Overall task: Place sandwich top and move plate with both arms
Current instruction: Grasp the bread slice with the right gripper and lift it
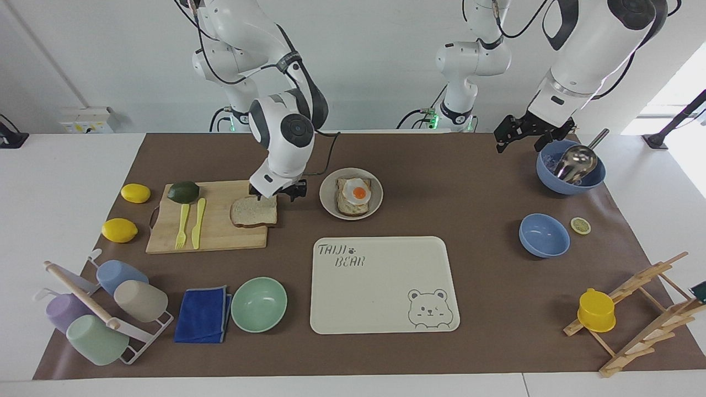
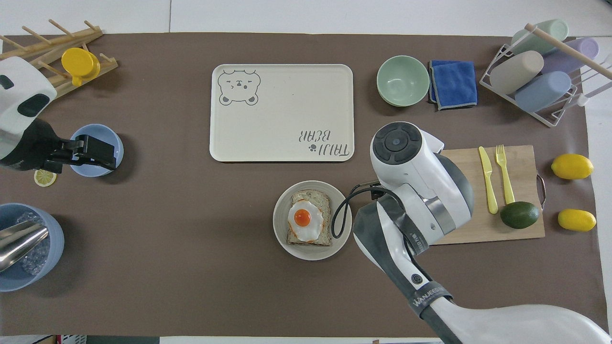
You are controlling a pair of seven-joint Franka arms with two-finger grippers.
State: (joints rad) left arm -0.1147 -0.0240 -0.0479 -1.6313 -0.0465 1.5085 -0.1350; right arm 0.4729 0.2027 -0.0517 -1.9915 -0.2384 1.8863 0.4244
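With the right gripper [image 1: 277, 194] low over the sandwich top [image 1: 254, 211] on the cutting board [image 1: 220, 234], apparently open and empty, a misaligned descent could push the slice off.

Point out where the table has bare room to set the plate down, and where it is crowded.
The cream tray is bare, bordered by the plate and the green bowl. Open mat lies between plate and blue bowl. The cutting board is crowded: sandwich top, cutlery, avocado, with the right tool over it. The left tool waits by the scoop bowl.
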